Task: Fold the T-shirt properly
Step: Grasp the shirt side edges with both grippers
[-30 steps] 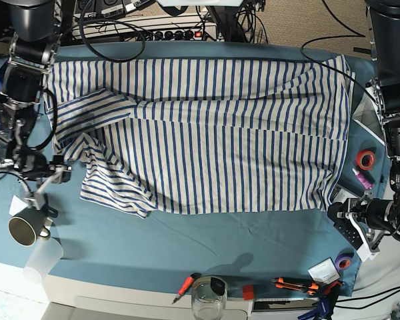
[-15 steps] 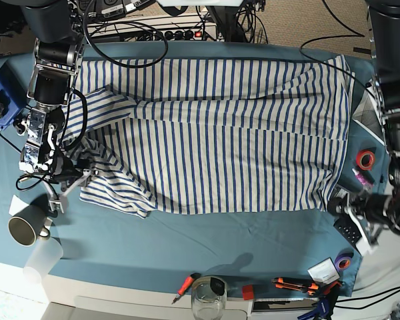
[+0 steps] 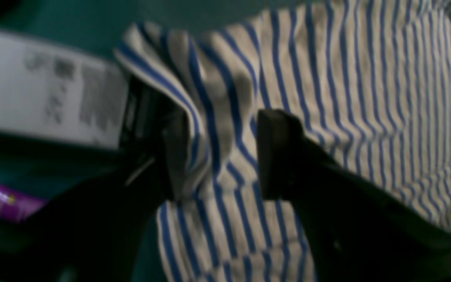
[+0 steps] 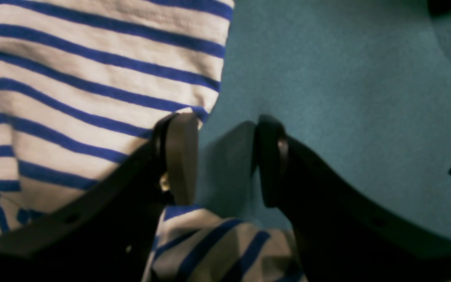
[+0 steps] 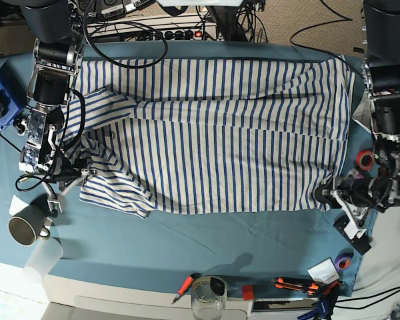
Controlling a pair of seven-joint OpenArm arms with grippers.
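The T-shirt [image 5: 220,133], cream with narrow blue stripes, lies spread across the teal table cloth [image 5: 187,240], its lower left part rumpled. My right gripper [image 5: 77,175] is at that rumpled left edge. In the right wrist view it [image 4: 223,158] stands open, one finger [image 4: 180,156] over the T-shirt's [image 4: 73,78] edge and bare teal cloth in the gap. My left gripper [image 5: 328,195] is at the shirt's lower right corner. In the left wrist view it [image 3: 223,152] is open, straddling a raised fold of the T-shirt [image 3: 366,98].
A dark mug [image 5: 23,230] and a translucent cup [image 5: 43,260] stand at the front left, a blue box [image 5: 0,100] at the left edge. A glass jar [image 5: 209,300], a screwdriver [image 5: 185,285] and hand tools [image 5: 297,285] line the front. Tape rolls [image 5: 367,159] lie at the right.
The right arm came down a little at the shirt's rumpled left side. The left arm moved in to the shirt's lower right corner. Both grippers stayed open.
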